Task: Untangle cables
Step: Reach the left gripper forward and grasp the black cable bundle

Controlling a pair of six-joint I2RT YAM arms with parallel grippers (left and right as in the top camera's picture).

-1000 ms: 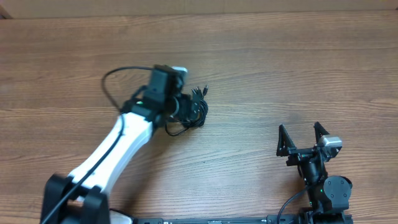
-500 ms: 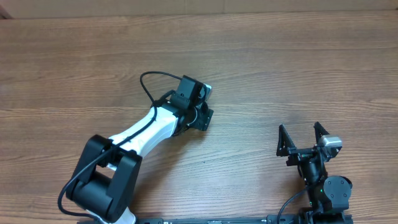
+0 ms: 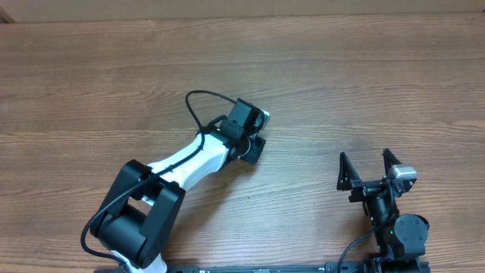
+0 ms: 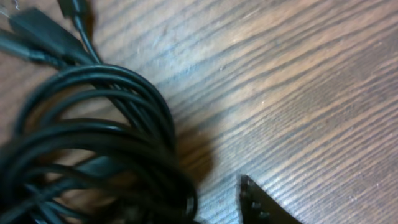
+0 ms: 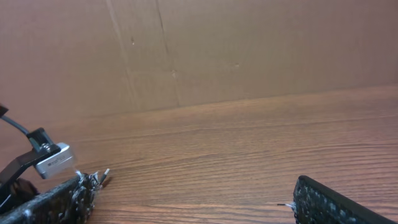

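On wide wood tbl (image 3: 394, 76), bare wood far side & R; L gripper (image 3: 252, 149) down mid-tbl over coiled black cables (image 4: 112, 155), grip can't tell; R gripper (image 3: 365, 158) near front edge, fingers apart, holds nothing.

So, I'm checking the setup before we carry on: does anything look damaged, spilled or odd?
Nothing looks damaged or spilled. The only untidy thing is the cables: overlapping black loops bunched on the table, with plug ends sticking out at the upper left of the left wrist view.
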